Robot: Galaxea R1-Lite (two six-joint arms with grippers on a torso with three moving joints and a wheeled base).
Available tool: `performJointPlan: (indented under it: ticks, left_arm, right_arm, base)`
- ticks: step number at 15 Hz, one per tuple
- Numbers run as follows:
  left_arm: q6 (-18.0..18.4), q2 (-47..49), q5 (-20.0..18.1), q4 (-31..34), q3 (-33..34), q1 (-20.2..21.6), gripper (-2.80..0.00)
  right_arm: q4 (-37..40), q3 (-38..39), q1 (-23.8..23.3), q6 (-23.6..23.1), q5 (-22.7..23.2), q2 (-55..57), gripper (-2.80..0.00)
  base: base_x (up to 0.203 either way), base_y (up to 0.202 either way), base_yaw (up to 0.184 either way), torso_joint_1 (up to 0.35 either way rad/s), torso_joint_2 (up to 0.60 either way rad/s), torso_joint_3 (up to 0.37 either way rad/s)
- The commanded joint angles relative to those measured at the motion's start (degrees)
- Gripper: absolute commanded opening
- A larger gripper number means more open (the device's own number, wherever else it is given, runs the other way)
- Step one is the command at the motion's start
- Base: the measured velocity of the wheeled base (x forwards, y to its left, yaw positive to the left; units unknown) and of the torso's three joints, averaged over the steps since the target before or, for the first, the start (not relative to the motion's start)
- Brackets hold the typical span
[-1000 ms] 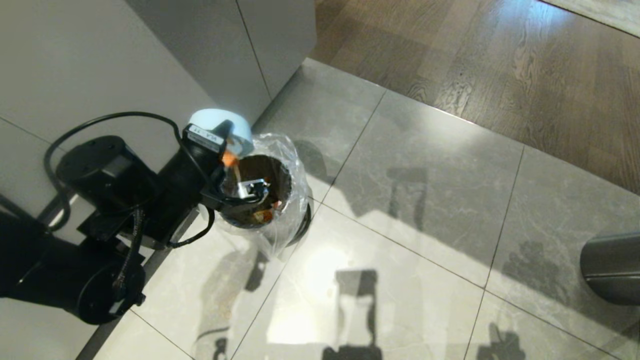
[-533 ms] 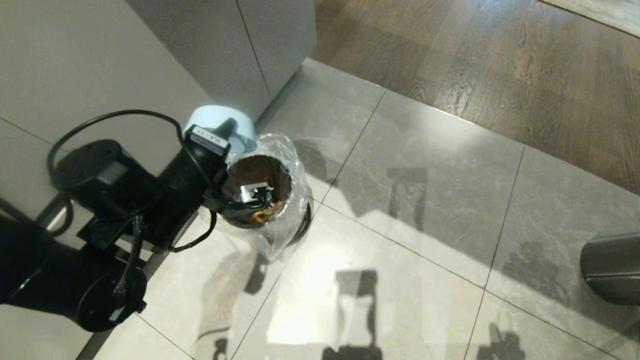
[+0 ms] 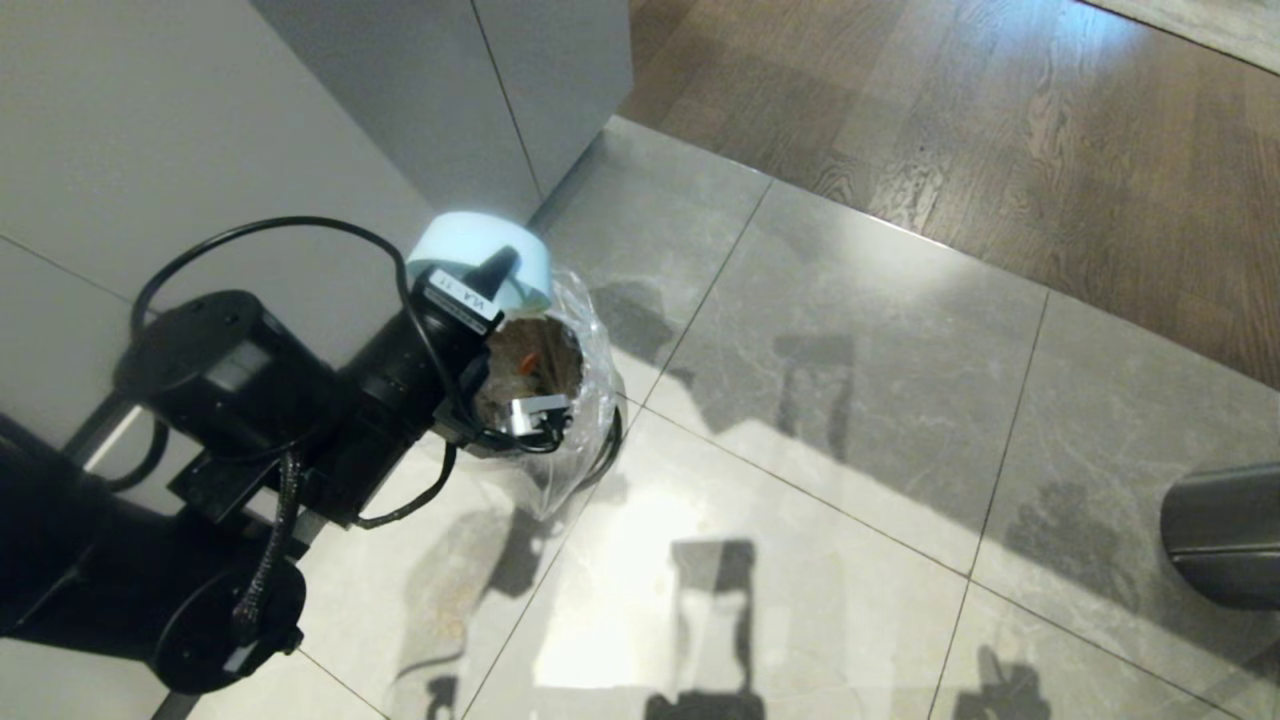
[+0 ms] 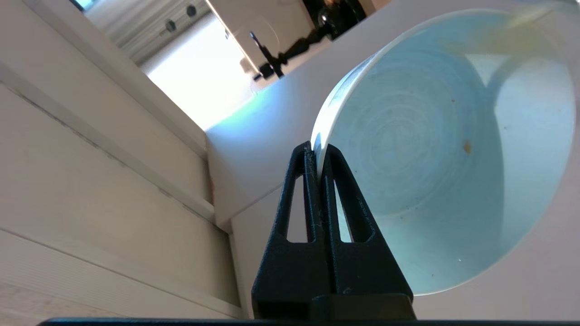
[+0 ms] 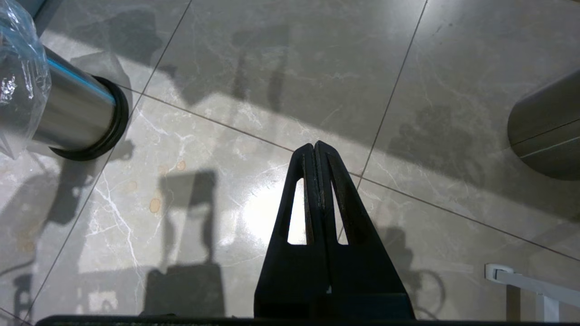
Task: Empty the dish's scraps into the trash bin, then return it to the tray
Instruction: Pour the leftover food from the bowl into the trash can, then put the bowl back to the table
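Observation:
My left gripper [image 3: 500,265] is shut on the rim of the dish [image 3: 478,252], a small pale-blue bowl held tipped over above the far edge of the trash bin [image 3: 585,395]. In the left wrist view the two fingers [image 4: 317,149] pinch the dish's wall [image 4: 444,149]; its inside is bare apart from small specks. An orange piece of the scraps [image 3: 527,362] shows inside the bin's mouth. My right gripper [image 5: 316,146] is shut on nothing, high over the floor tiles. The tray is out of view.
White cabinet fronts [image 3: 200,130] stand right behind the bin and the left arm. A larger dark metal cylinder [image 3: 1220,535] stands on the floor at the right. The bin's shiny side [image 5: 77,113] and black base show in the right wrist view.
The left arm has carried the tipped dish a little to the right over the bin. Orange scraps that hung at the dish's rim a second ago have dropped off it.

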Motion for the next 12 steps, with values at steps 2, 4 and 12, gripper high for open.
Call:
performJointPlan:
  ticks: [2,4,12]
  left_arm:
    - [1.72,-2.36,-0.77,-2.78,0.99,0.02,-2.80]
    - [2.44,-3.62,-1.11,-2.78,2.16,0.23,-2.80]
    - [0.83,-8.98,3.76,3.19,3.32,1.74,-2.80]
  right_arm:
    - [-0.02,0.00,0.00,0.03,-0.03,0.02,-2.80]
    - [-0.02,0.00,0.00,0.03,-0.03,-0.02,-2.80]
    - [-0.02,0.00,0.00,0.03,-0.03,-0.01,-2.80]
  base:
    - [0.000,0.000,0.000,0.000,0.00,0.000]
    - [0.000,0.000,0.000,0.000,0.00,0.000]
    - [0.000,0.000,0.000,0.000,0.00,0.000]
